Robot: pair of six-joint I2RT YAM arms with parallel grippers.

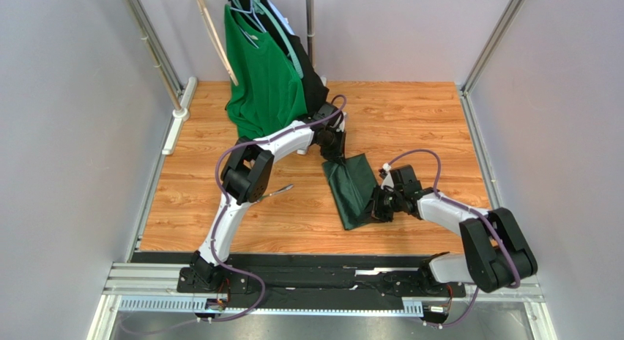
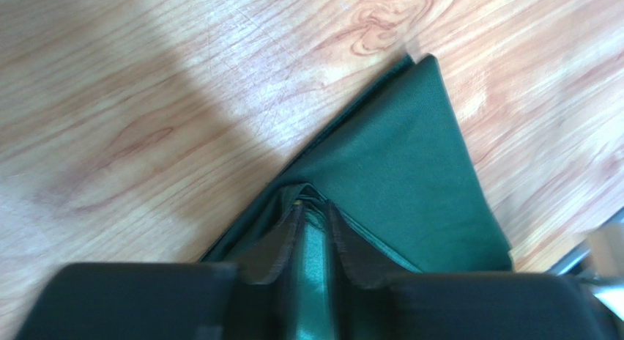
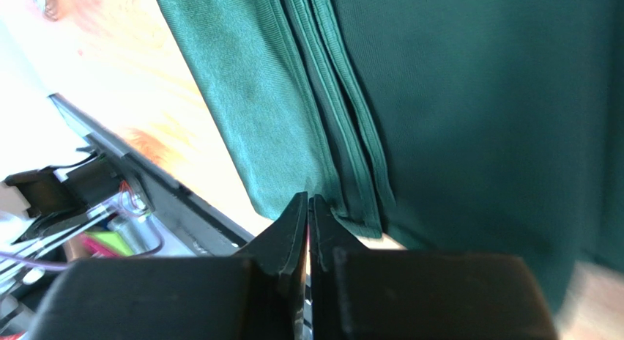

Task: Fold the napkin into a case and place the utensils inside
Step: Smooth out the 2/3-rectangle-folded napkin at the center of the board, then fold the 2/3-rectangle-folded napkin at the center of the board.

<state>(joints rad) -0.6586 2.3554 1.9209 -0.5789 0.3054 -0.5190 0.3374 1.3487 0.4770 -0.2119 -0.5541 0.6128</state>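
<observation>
Your left gripper (image 2: 313, 208) has its fingers (image 2: 282, 237) drawn narrow around a raised fold of the napkin (image 2: 395, 179). Green cloth fills the slot between them at the bottom centre of the left wrist view. From there the napkin spreads as a folded triangle toward the upper right of that frame, flat on the wooden table (image 2: 146, 98).

Your right gripper (image 3: 308, 201) has its fingers (image 3: 289, 234) pressed together, with the tips at the stacked hems of the napkin (image 3: 469, 98) low in the right wrist view. You cannot tell whether any layer is pinched between them.

From above, the napkin (image 1: 355, 190) lies just right of the frame's centre. The left gripper (image 1: 333, 155) is at its upper corner and the right gripper (image 1: 375, 208) at its lower right edge. One silver utensil (image 1: 278, 190) lies left of the cloth, apart from it, beside the left arm's elbow. A bright green T-shirt (image 1: 267, 76) hangs at the top of the frame.
</observation>
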